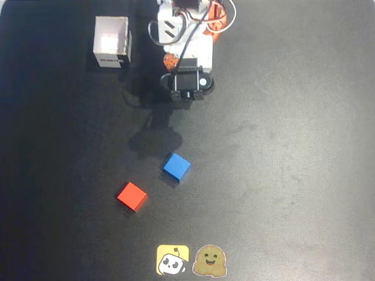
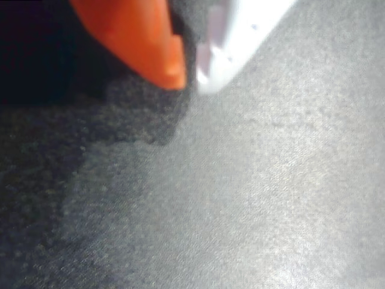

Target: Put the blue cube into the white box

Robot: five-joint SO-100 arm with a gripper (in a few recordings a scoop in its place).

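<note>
The blue cube (image 1: pixel 176 167) lies on the dark mat near the middle of the overhead view, with nothing touching it. The white box (image 1: pixel 112 42) stands open-topped at the upper left, its dark label facing the front. My arm (image 1: pixel 187 76) is folded at the top centre, well behind the cube and to the right of the box. In the wrist view my gripper (image 2: pixel 190 77) hangs just above the bare mat. Its orange finger (image 2: pixel 150 42) and white finger (image 2: pixel 240 36) meet at the tips, with nothing between them.
A red cube (image 1: pixel 132 196) sits to the lower left of the blue one, about a cube's width away. Two stickers (image 1: pixel 191 260) lie flat at the front edge. The arm casts a shadow (image 1: pixel 153 140) just behind the blue cube.
</note>
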